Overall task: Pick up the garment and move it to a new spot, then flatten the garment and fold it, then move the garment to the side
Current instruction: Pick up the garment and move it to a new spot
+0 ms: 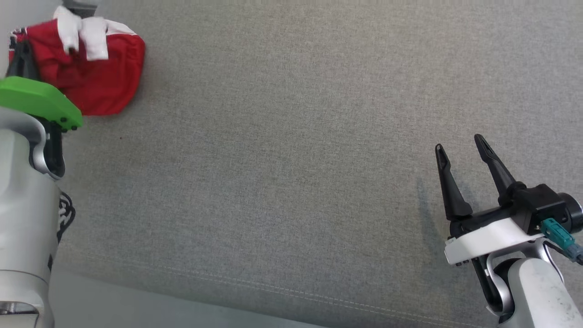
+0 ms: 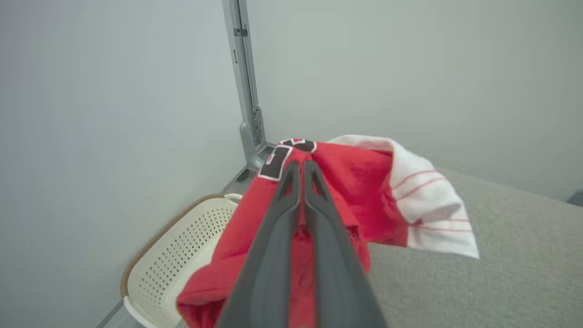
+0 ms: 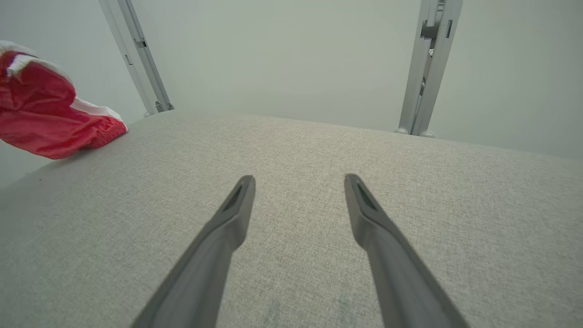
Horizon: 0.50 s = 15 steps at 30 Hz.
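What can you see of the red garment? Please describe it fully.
The garment is red fabric with white parts bearing thin red stripes and a black patch edged in white. It is crumpled into a bunch. The left gripper is shut on it, pinching a fold. It sits at the far left of the grey padded surface, its lower edge apparently touching it.

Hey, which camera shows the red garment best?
The left wrist view: the garment is close, showing its black patch and white striped part, pinched in the left end effector. The head view has it bunched at upper left, partly behind the left arm; the right wrist view catches part at its left edge.
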{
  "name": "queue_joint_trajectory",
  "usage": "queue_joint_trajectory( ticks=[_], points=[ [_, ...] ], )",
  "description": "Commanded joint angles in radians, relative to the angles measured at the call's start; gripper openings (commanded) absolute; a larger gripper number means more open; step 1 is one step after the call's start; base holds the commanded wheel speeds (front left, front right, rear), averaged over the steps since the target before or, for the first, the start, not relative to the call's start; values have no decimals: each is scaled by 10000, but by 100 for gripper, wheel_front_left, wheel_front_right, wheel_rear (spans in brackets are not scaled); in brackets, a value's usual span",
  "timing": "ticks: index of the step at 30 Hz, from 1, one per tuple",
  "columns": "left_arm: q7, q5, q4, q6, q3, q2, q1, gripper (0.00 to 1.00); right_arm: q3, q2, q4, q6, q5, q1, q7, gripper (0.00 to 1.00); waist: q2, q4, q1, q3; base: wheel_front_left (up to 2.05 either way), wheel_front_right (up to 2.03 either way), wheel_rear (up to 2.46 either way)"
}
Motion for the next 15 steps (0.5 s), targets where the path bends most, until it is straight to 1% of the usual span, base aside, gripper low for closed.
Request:
queue_joint_trajectory(
  ticks=[1, 4, 7, 10, 14, 15],
  points=[
    [-121, 181, -280, 114, -73, 127, -159, 0, -13, 51, 73, -15, 47, 153, -82, 100, 0, 4, 0, -407, 0, 0, 0],
    [-259, 464, -1231, 275, -141, 314, -128, 0, -18, 190, 199, -15, 73, 220, -210, 100, 0, -115, 0, -720, 0, 0, 0],
    [-286, 706, -2415, 440, -264, 378, 284, 0, -56, 322, 344, -15, 122, 339, -317, 100, 0, -317, 0, -1000, 0, 0, 0],
    [-263, 877, -3900, 619, -470, 279, 881, 0, -102, 448, 450, -15, 155, 379, -429, 100, 0, -597, 0, -1219, 0, 0, 0],
    [300, 1037, -6173, 883, -985, 43, 2121, 0, -221, 588, 547, -15, 175, 470, -576, 100, 0, -1090, 0, -1391, 0, 0, 0],
    [300, 1037, -6173, 883, -985, 43, 2121, 0, -221, 588, 547, -15, 175, 470, -576, 100, 0, -1090, 0, -1391, 0, 0, 0]
  ],
)
